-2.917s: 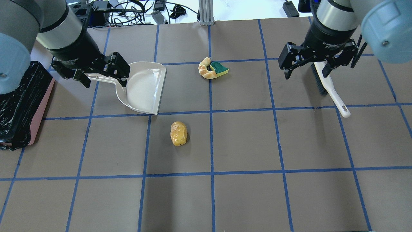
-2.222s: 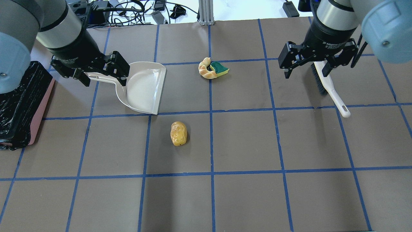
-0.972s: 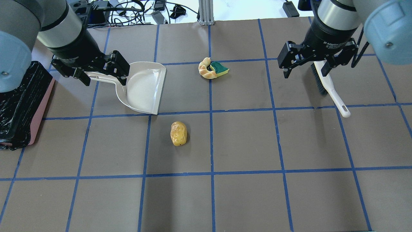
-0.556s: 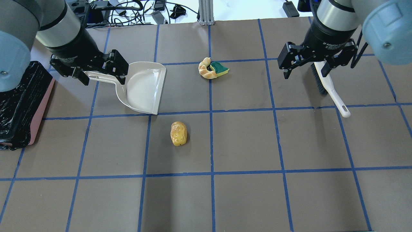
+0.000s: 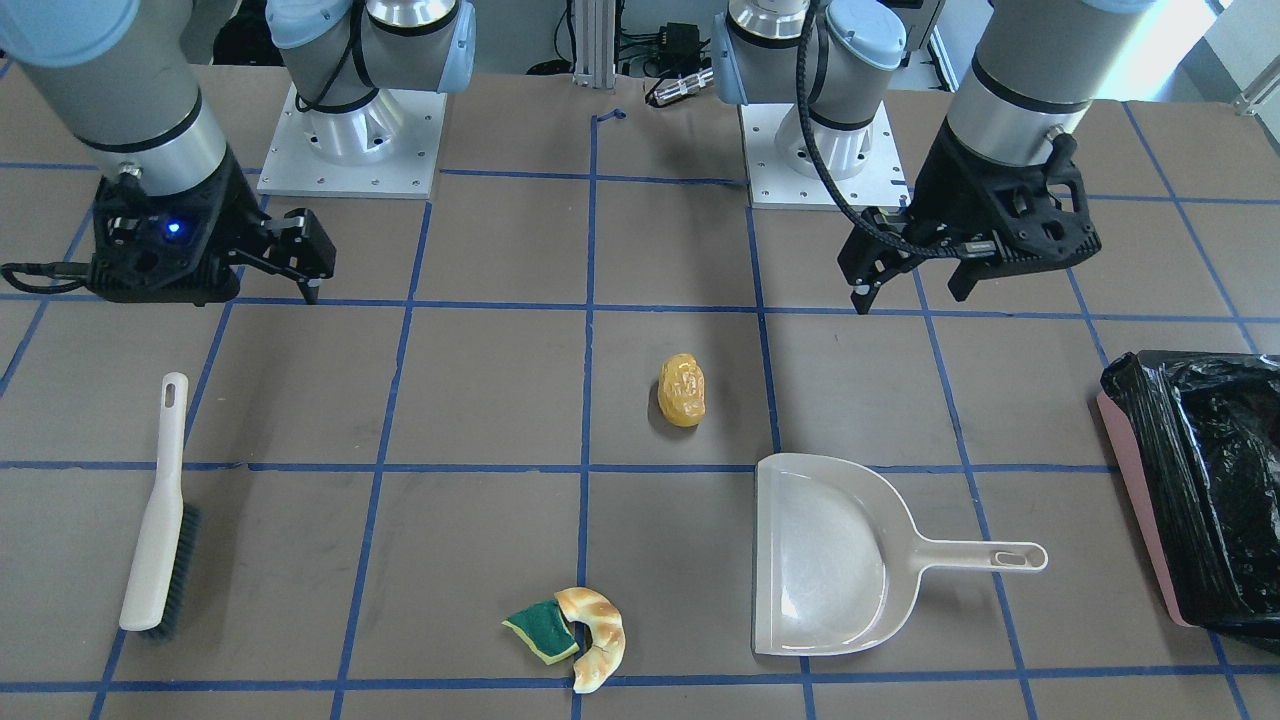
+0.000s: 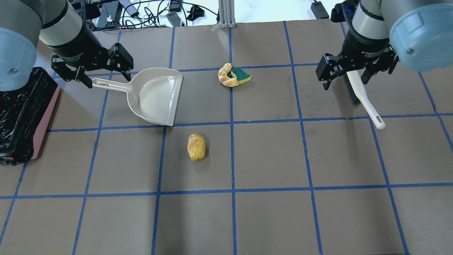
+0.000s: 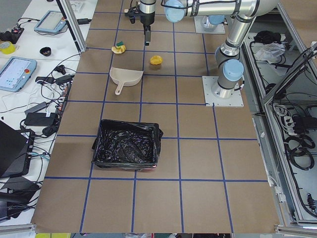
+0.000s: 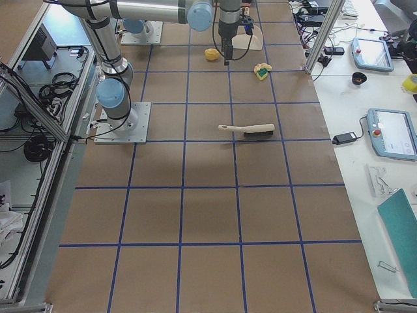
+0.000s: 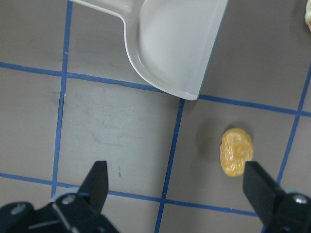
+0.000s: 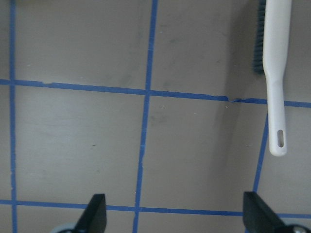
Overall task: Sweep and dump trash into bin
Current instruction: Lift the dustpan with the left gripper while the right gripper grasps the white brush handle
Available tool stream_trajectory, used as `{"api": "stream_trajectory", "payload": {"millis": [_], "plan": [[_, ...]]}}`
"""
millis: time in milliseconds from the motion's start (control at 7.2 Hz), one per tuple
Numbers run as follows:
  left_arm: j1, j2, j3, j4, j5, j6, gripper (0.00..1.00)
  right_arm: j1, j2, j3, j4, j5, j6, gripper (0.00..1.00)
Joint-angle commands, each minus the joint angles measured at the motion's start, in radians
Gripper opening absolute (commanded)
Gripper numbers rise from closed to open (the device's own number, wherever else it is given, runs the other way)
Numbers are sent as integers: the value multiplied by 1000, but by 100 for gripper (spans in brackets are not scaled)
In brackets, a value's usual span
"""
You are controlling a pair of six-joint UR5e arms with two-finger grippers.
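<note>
The yellow-orange potato piece point(image 6: 196, 147) lies mid-table and also shows in the left wrist view point(image 9: 236, 151). The croissant piece point(image 6: 225, 76) and the green-and-yellow sponge wedge point(image 6: 242, 75) lie touching farther back. The cream dustpan point(image 6: 157, 97) lies flat on the left, and the cream brush point(image 6: 361, 96) lies on the right. The black-lined pink bin point(image 6: 19, 113) stands at the left edge. My left gripper point(image 6: 108, 80) hangs open and empty above the dustpan handle. My right gripper point(image 6: 346, 84) hangs open and empty above the brush head.
Blue tape lines grid the brown table point(image 6: 269, 156). Cables and gear point(image 6: 148, 12) lie past the far edge. The two arm bases point(image 5: 350, 140) stand on the robot's side of the table.
Both open grippers have shifted in the overhead view, the left one up and leftward along the dustpan handle, the right one slightly rightward. Nothing on the table has moved.
</note>
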Motion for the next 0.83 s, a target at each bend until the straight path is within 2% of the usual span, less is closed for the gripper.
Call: {"api": "stream_trajectory", "payload": {"millis": [0, 139, 278, 556, 694], "plan": [[28, -50, 3, 171, 7, -268, 100, -111, 12, 79, -57, -20, -57, 100], [31, -78, 4, 198, 5, -391, 100, -153, 12, 119, -94, -17, -185, 100], [35, -104, 14, 202, 10, -456, 100, -205, 12, 147, -102, -3, -211, 99], [58, -177, 58, 207, 119, -591, 100, -241, 16, 223, -207, -12, -305, 90], [74, -209, 79, 222, 119, -630, 100, -250, 22, 272, -291, -21, -316, 95]]}}
